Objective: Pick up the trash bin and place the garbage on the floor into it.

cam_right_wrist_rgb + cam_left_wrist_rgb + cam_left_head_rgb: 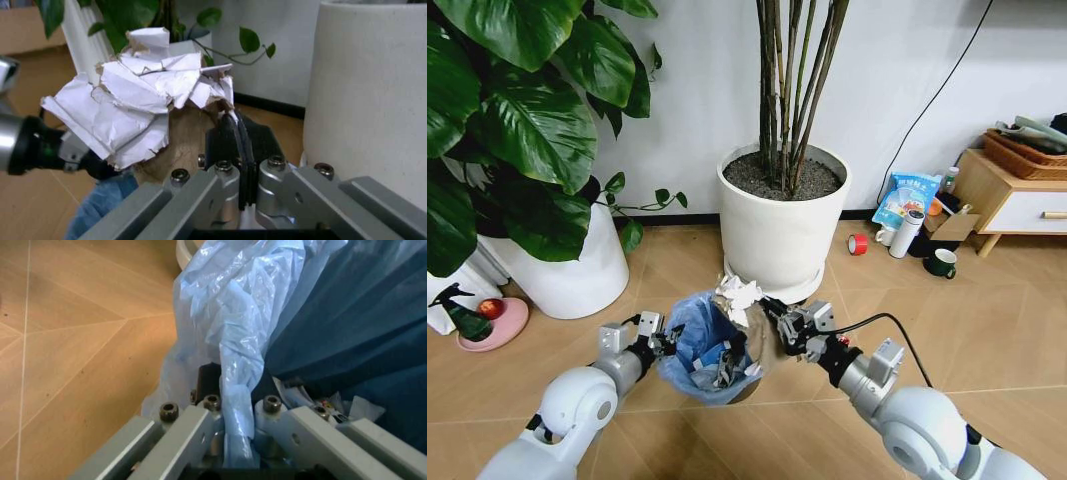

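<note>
Nearest you, L gripper [665, 343] is clamped on the bag-lined rim of the trash bin [710, 350], held off the floor [987, 310], w/ a few wrappers already inside. R gripper [772, 313] pinches a crumpled paper wad [739, 296] at the bin's far rim, not yet dropped. Beyond, you've only a red bit of litter still in sight, so prob. nearly done.

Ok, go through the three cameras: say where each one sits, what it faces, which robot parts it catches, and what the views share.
Head view: high, looking down at the trash bin on the floor; both arms show.
Left wrist view: behind the left gripper, shut on the bin's blue bag.
Right wrist view: behind the right gripper, shut on a crumpled paper wad; the left arm shows beyond.
Shared: bin and bag.
</note>
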`<state>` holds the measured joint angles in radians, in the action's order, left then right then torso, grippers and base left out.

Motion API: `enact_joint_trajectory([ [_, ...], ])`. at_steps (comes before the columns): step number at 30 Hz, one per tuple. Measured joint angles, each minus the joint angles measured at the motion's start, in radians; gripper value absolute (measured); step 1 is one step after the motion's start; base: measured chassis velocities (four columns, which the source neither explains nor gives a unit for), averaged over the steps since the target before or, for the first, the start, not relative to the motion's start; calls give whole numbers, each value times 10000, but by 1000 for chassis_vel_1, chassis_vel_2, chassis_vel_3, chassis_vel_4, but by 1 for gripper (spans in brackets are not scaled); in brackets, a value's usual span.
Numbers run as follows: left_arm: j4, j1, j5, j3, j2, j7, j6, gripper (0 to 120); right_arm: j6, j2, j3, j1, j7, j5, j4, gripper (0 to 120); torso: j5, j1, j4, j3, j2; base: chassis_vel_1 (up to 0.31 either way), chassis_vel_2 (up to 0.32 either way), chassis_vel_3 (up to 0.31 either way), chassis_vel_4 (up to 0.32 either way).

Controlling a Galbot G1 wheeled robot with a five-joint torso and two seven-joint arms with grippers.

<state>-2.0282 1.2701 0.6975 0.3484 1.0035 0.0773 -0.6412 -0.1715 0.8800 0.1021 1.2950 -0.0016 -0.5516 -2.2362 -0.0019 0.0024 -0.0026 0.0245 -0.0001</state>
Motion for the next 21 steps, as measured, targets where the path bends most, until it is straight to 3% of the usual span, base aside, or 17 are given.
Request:
enact_joint_trajectory([
  [4, -46, 127, -9, 107, -15, -13, 0, 0, -60, 24, -11, -59, 183, 133, 90, 4, -1, 0, 1, 0, 0, 0, 0, 0, 0],
  [8, -55, 146, -13, 153, -35, -29, 0, 0, -96, 22, -11, -142, 242, 149, 92, 16, 0, 0, 2, 0, 0, 0, 0, 0, 0],
  [12, -45, 88, -18, 139, -20, -39, 0, 0, -112, 24, -16, -183, 265, 154, 100, 38, 0, 0, 0, -1, 0, 0, 0, 0, 0],
  [17, -26, 87, -34, 117, -4, -54, 0, 0, -115, 24, -13, -181, 266, 155, 100, 52, 0, 0, 0, -1, 0, 0, 0, 0, 0],
  [21, -23, 86, -42, 111, -5, -71, 0, 0, -114, 32, -6, -272, 266, 156, 180, 70, 0, 0, 1, -1, 0, 0, 0, 0, 0],
])
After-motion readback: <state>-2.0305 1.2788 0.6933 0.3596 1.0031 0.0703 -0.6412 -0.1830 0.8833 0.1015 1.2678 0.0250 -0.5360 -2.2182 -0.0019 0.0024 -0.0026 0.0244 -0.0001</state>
